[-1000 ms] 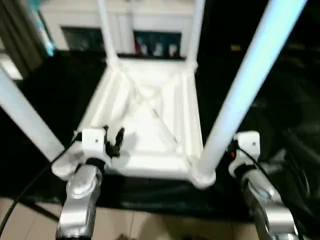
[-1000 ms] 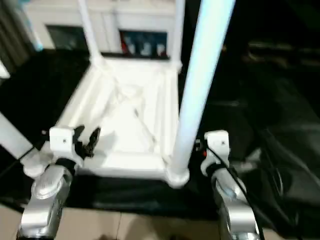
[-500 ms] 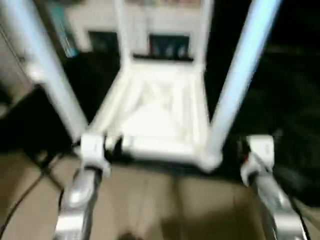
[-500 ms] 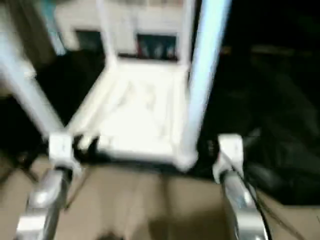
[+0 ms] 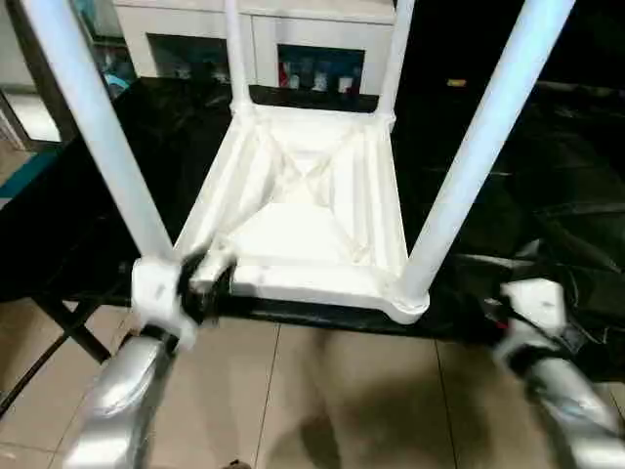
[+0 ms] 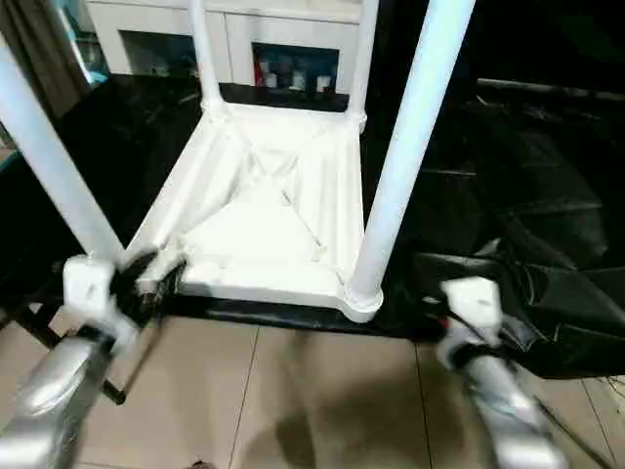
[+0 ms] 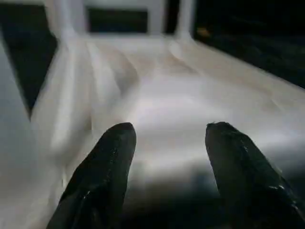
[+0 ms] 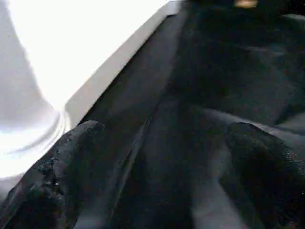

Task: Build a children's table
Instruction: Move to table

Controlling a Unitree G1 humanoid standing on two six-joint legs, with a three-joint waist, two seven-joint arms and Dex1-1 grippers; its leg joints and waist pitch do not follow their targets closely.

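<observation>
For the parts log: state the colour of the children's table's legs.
White, like the ribbed top; the near right leg shows it best in the left eye view.

So the count: one children's table (image 5: 303,230), flipped upside down at the near edge of the one black-sheeted table (image 5: 547,186), with four white legs (image 5: 479,147) sticking up, one from each corner of the ribbed top. Two robot arms reach in from the near side, so two grippers: the left gripper (image 5: 200,278) at the top's near left corner, the right gripper (image 8: 157,181) over the black sheet beside the near right corner. One white cabinet (image 5: 264,34) stands past the far edge.
</observation>
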